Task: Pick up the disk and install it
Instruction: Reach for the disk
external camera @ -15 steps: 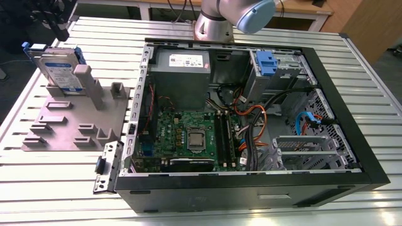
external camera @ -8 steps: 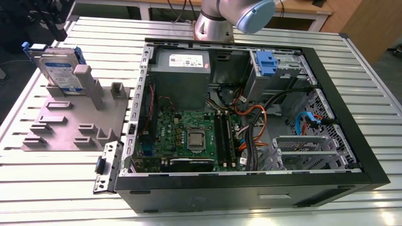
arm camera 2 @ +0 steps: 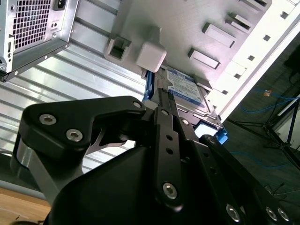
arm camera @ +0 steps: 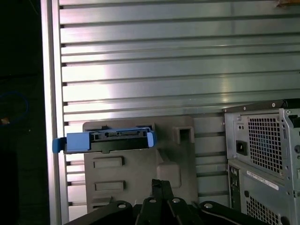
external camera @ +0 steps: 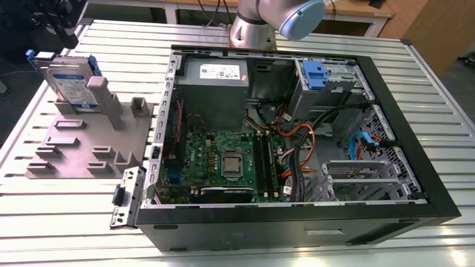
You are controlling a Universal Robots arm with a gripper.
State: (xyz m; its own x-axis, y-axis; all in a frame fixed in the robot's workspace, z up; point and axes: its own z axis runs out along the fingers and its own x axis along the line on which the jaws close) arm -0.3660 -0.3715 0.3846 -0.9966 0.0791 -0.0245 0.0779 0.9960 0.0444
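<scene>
The disk [external camera: 70, 78] stands on edge in a slot at the far end of a grey fixture plate [external camera: 82, 144], on the exterior view's left. It is silver with a white-and-blue label and a blue carrier frame. In the first wrist view the disk [arm camera: 110, 140] shows edge-on, with my gripper [arm camera: 161, 183] a short way off over the plate and apart from it. My gripper's [arm camera 2: 160, 96] fingers lie together with nothing between them, pointing toward the disk [arm camera 2: 187, 89] in the second wrist view.
An open black computer case [external camera: 297, 222] lies on the slatted metal table [external camera: 59, 222] beside the fixture, with motherboard, cables and a blue drive bay latch [external camera: 315, 75] inside. The case's rear panel [arm camera: 262, 154] stands close to the plate. The table edge [arm camera: 51, 93] runs just past the disk.
</scene>
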